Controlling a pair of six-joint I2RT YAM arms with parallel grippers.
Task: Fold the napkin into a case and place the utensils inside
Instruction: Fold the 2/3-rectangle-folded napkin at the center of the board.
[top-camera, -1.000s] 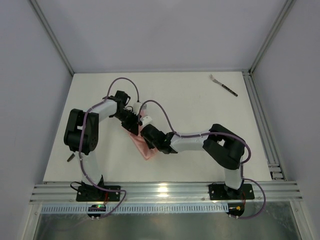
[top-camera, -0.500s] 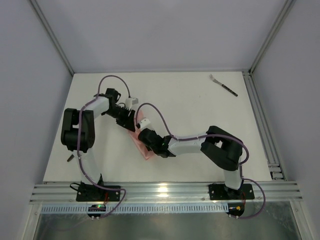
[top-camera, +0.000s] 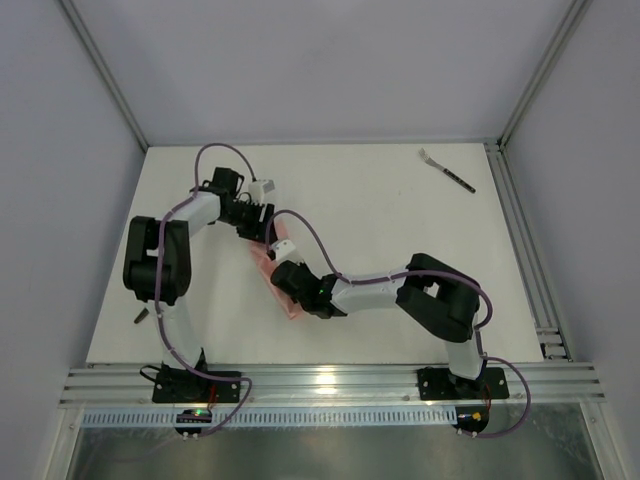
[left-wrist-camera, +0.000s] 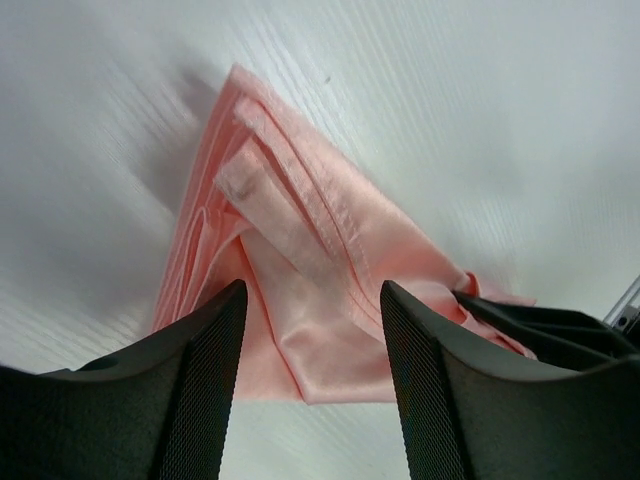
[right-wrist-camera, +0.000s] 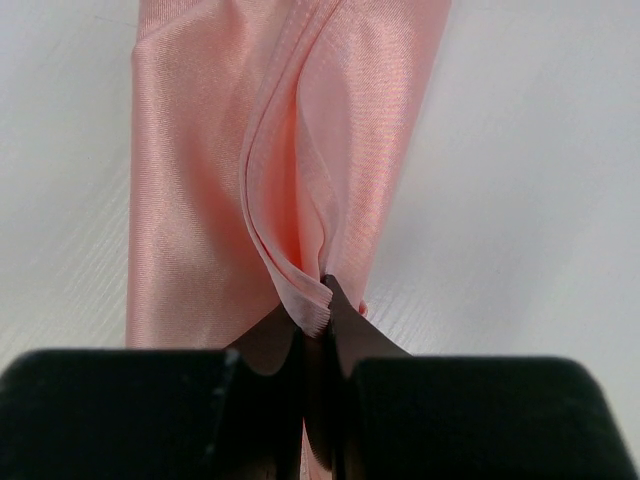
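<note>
**Top external view.** The white counter (top-camera: 400, 230) is closed in by grey walls on the left, far and right sides. Aluminium rails (top-camera: 330, 382) run along its near edge, with another rail down its right edge. One napkin (top-camera: 291, 306), salmon-pink and folded to a narrow oblong, lies left of centre and slants from far-left to near-right. One fork (top-camera: 447, 170) lies near the far right corner, well apart from the napkin, with bare counter between them. There are two arms. The left arm (top-camera: 150, 262) reaches over the far end of the napkin and the right arm (top-camera: 432, 298) reaches across to its middle.

**Left wrist view.** The left jaws stand moderately wide with nothing clamped. Their two dark fingers (left-wrist-camera: 200, 400) frame the far end of the napkin, and whether they touch it cannot be told. The cloth shows several stacked, layered edges. The dark tip of the right jaws shows at the right edge of this view, on the cloth.

**Right wrist view.** The right jaws are narrow and pinch a raised ridge of the napkin's upper layers. The rest of the cloth lies flat on the counter, with bare surface on both sides.
</note>
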